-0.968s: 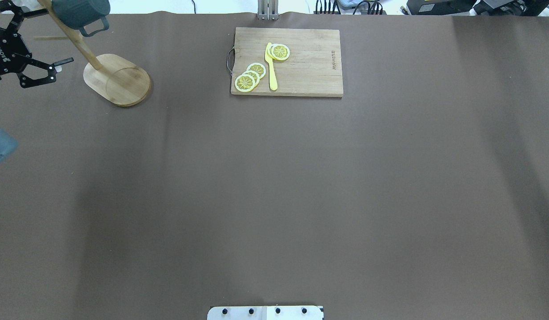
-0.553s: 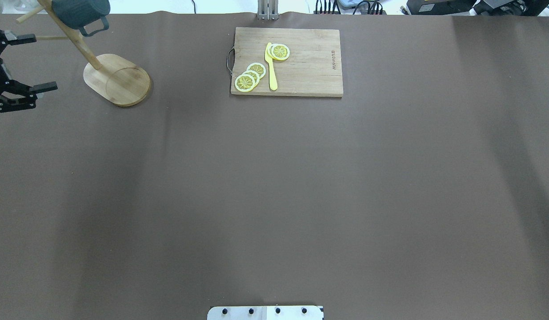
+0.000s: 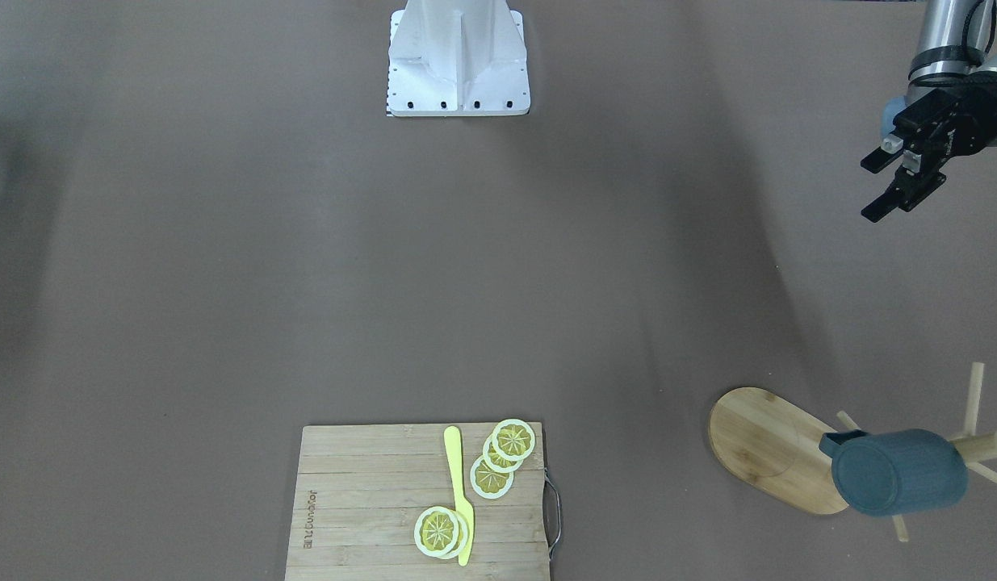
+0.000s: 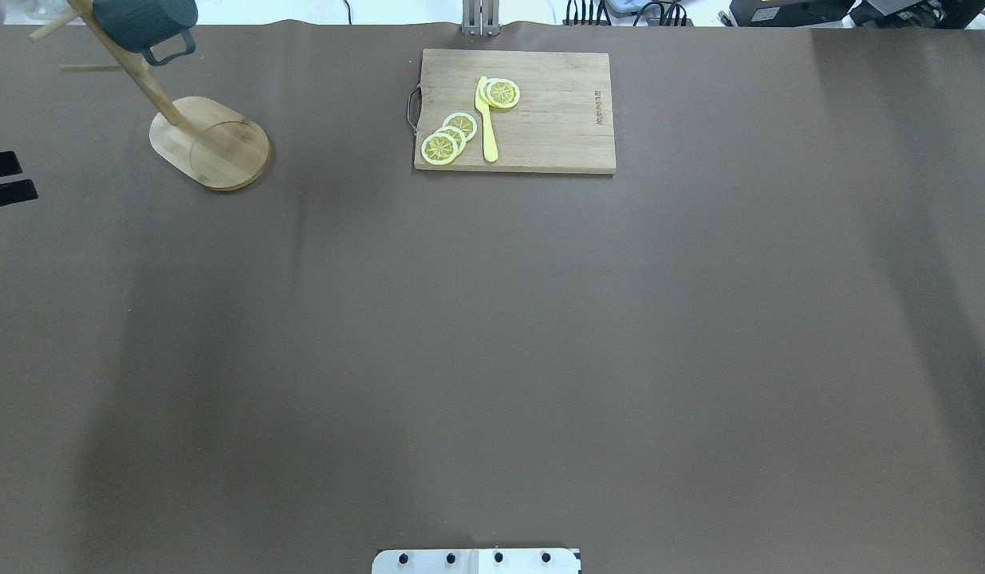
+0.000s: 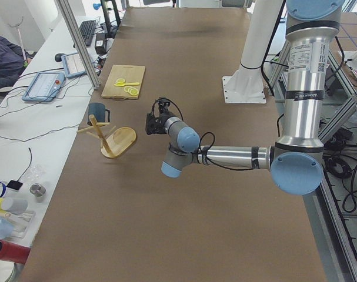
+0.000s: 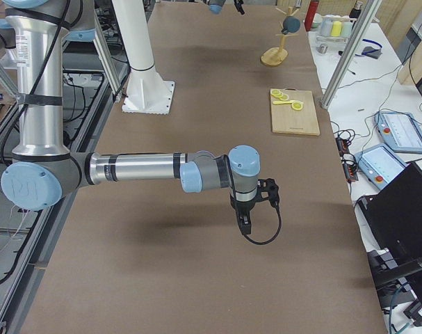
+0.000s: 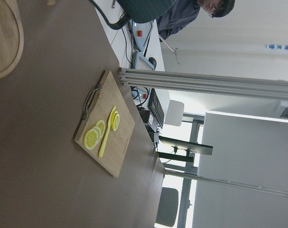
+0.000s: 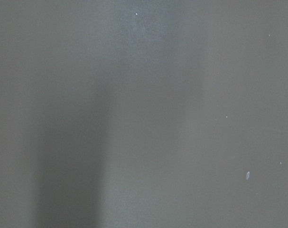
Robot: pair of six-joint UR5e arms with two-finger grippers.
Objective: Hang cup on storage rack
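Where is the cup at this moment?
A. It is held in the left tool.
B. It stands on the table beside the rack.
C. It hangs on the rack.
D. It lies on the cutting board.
C: the cup hangs up on the rack, off the table, while the left tool is open, empty and well apart from it.

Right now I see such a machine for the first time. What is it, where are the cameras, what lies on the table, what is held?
These are two robot arms with two-finger grippers at a brown table. Cameras look from across, overhead, both table ends and each wrist. The dark blue-grey cup hangs on the light bamboo storage rack. The left gripper is open and empty; the right gripper hangs over bare table. A wooden cutting board carries lemon slices and a yellow knife.
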